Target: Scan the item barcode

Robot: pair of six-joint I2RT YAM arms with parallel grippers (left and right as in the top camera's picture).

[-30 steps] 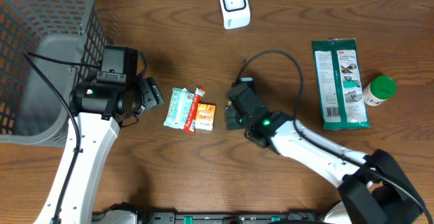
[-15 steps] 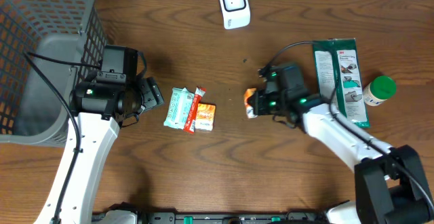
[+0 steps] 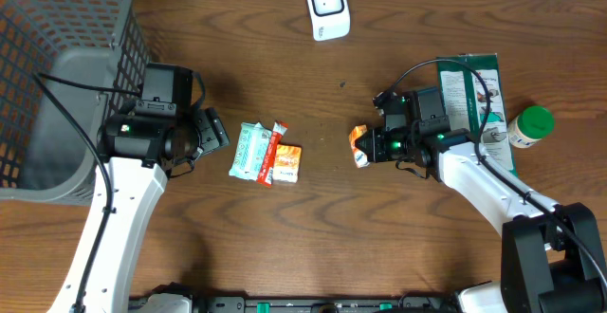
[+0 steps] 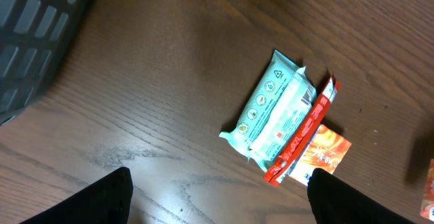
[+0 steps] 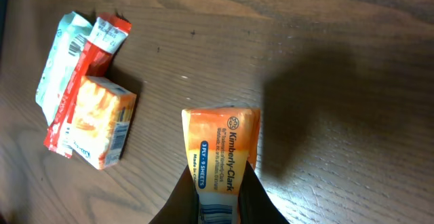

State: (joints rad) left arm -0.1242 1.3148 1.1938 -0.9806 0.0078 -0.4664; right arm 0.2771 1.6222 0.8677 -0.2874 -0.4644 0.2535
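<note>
While right gripper (image 5: 217,207) clamps a Kimberly-Clark tissue pack (image 5: 220,142), left gripper (image 4: 227,200) gapes empty
Carry step; next, probably release pack

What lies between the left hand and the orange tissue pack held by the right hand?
Overhead shows three items side by side: a pale green plastic packet, a red stick sachet and a small orange box.
</note>
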